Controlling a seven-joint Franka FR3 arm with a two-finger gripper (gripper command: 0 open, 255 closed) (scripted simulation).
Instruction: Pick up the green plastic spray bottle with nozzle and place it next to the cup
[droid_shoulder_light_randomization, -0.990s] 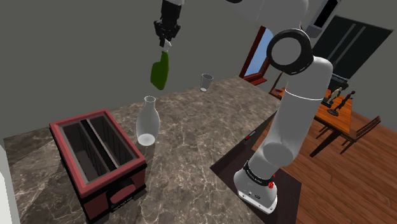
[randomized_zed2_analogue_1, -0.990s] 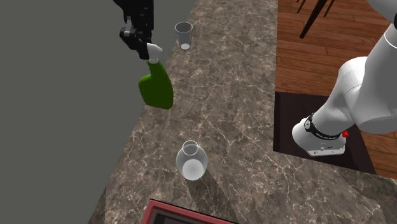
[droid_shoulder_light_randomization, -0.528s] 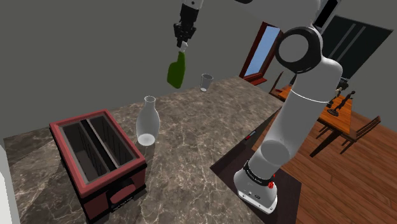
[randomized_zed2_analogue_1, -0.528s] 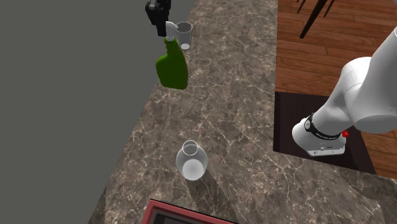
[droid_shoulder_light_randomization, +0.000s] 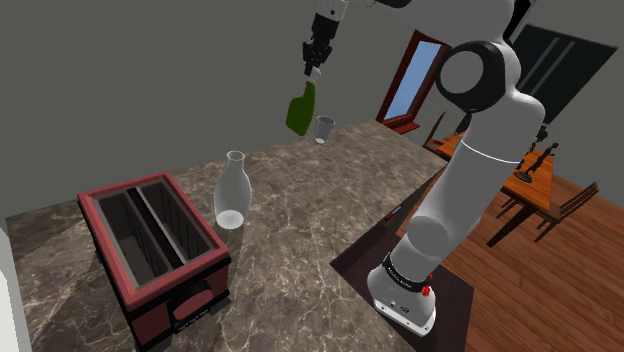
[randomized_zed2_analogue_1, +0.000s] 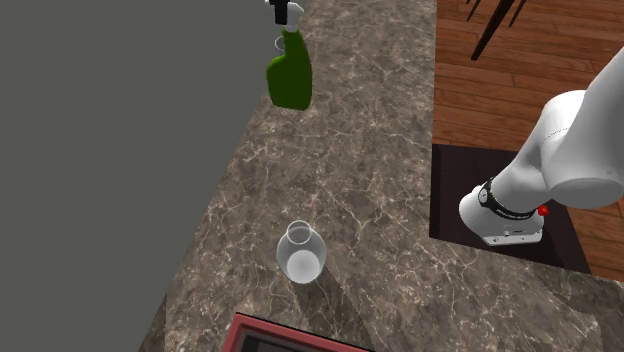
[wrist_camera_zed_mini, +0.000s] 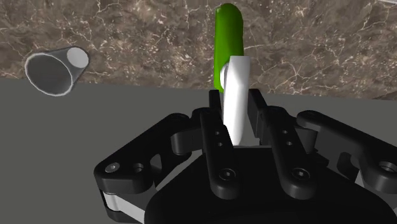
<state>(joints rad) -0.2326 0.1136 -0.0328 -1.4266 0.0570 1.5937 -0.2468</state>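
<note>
The green spray bottle (droid_shoulder_light_randomization: 299, 110) hangs in the air by its white nozzle, with my black gripper (droid_shoulder_light_randomization: 317, 68) shut on that nozzle. It hovers above the marble counter, just beside the small clear cup (droid_shoulder_light_randomization: 324, 129) near the counter's far edge. From the second exterior view the bottle (randomized_zed2_analogue_1: 289, 74) covers most of the cup (randomized_zed2_analogue_1: 279, 44) and the gripper (randomized_zed2_analogue_1: 283, 12) sits at the top edge. Through the wrist camera the fingers (wrist_camera_zed_mini: 216, 127) clasp the white nozzle (wrist_camera_zed_mini: 236, 102), the green body (wrist_camera_zed_mini: 228, 38) points away, and the cup (wrist_camera_zed_mini: 54, 70) lies off to the side.
A clear glass carafe (droid_shoulder_light_randomization: 231, 190) stands mid-counter, also seen as the carafe (randomized_zed2_analogue_1: 300, 252). A red-rimmed box with dark compartments (droid_shoulder_light_randomization: 150, 245) sits at the shoulder view's lower left. The counter (droid_shoulder_light_randomization: 300, 230) ends at a grey wall beyond the cup. A wooden table and chairs (droid_shoulder_light_randomization: 530, 185) stand on the floor.
The arm has carried the held bottle toward the shoulder view's right, along the counter's far edge, from above the carafe area to right beside the cup.
</note>
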